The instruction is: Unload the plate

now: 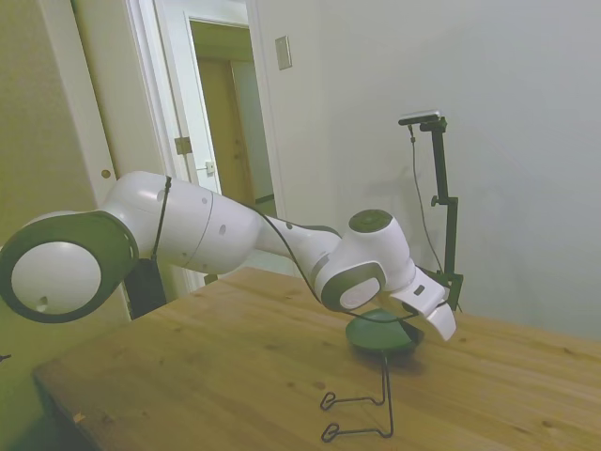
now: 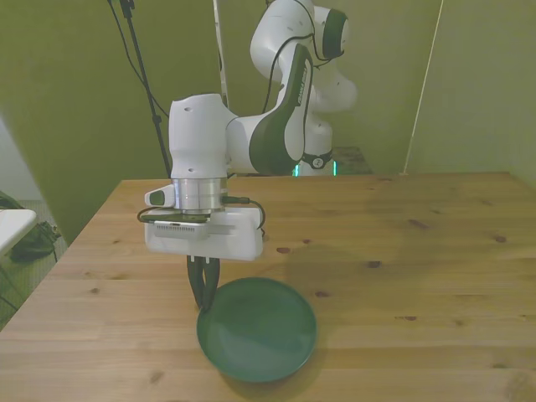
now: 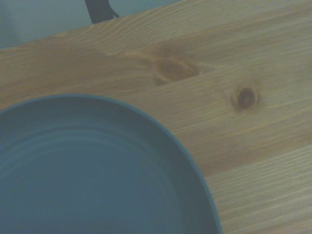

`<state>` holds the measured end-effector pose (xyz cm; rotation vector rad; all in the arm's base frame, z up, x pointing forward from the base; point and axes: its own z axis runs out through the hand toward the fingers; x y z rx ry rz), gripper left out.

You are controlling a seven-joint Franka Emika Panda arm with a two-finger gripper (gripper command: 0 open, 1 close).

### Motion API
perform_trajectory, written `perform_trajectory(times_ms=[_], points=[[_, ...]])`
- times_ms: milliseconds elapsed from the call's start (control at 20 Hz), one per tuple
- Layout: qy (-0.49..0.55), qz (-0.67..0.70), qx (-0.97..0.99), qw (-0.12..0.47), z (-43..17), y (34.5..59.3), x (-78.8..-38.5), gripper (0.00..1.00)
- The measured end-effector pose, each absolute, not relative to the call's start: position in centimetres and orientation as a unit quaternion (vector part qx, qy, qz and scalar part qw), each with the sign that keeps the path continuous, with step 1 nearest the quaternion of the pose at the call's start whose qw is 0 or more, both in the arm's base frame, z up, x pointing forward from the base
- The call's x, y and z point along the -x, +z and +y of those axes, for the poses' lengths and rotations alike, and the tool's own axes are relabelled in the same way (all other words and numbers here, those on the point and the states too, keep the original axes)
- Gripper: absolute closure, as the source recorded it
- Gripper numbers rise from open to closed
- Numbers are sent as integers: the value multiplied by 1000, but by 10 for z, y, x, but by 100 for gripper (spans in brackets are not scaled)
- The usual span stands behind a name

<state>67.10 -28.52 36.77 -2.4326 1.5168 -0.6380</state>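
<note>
— Though the side view shows the plate (image 1: 378,334) in the lower middle of the frame, can you see the fingers there?
— Yes. They show dark beside the plate, below the white gripper body, which hides the plate's far edge. The plate sits level above the table (image 1: 225,357), and the thin wire stand (image 1: 362,410) rises to it from below.
— And in the front view?
— The gripper (image 2: 203,285) slants down at lower left of centre. Its two dark fingers are drawn nearly together, pinching the plate's (image 2: 258,329) rim on the front view's left. The stand is hidden under the plate there.
— What does the wrist view give?
— Only part of the plate (image 3: 97,170), cut off at the frame's lower left, soft in focus, with bare wood and two knots beside it.
</note>
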Motion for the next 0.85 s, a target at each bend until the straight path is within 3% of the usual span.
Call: perform_trajectory(times_ms=[550, 650, 850], points=[[-230, 512, 821, 105, -287, 392, -666, 0], [-235, 508, 821, 108, -286, 411, -663, 0], [-242, 488, 829, 124, -266, 486, -645, 0]])
